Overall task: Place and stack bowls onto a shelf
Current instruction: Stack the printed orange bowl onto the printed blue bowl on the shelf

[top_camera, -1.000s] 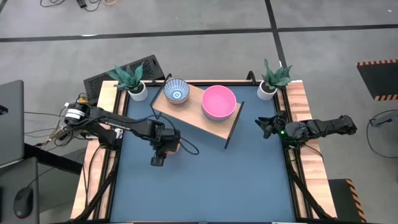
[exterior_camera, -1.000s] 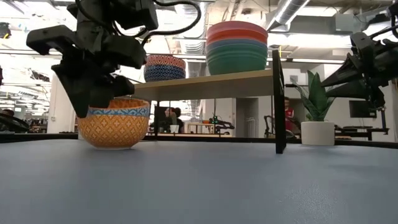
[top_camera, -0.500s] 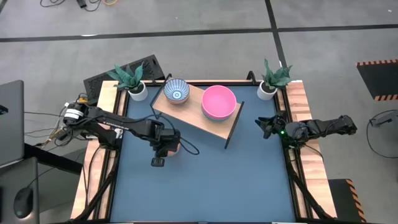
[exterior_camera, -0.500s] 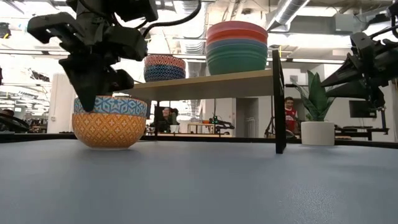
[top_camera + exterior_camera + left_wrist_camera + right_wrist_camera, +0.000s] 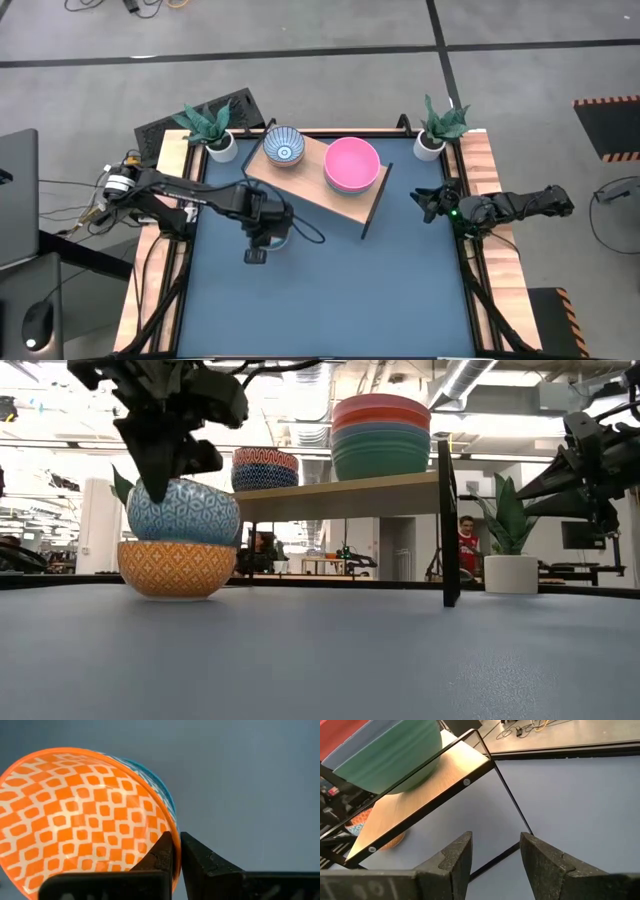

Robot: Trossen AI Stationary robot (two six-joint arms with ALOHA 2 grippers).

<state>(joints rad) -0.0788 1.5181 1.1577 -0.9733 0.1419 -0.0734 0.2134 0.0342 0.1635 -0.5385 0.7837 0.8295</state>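
Note:
A small bowl (image 5: 185,511), blue-patterned outside and orange-and-white inside (image 5: 80,815), hangs tilted from my left gripper (image 5: 157,485), which is shut on it at the table's left middle (image 5: 268,232). Its bottom stands at the rim of a yellow patterned bowl (image 5: 177,568) on the table. The shelf (image 5: 322,192) at the far middle carries a small blue bowl (image 5: 284,147) and a stack of large bowls with pink on top (image 5: 352,164). My right gripper (image 5: 420,203) waits open at the right edge. My left gripper pinches the blue-and-orange bowl's rim (image 5: 172,831). One finger (image 5: 160,854) is inside the bowl and the other (image 5: 200,862) outside. The fingers come from above, pointing down. The bowl hangs tilted, risen out of the yellow bowl; whether its bottom still touches that bowl I cannot tell.
Two white pots with green plants (image 5: 212,128) (image 5: 440,125) stand at the far corners. The shelf's black legs (image 5: 449,525) reach down to the blue table. Wooden rails (image 5: 485,180) run along the table's sides. A person (image 5: 467,545) sits in the room beyond.
My left gripper has shut on the rim of the blue-and-orange bowl and gone up. The bowl, which sat nested deep in the yellow bowl, has risen almost out of it and tipped; the yellow bowl stays on the table.

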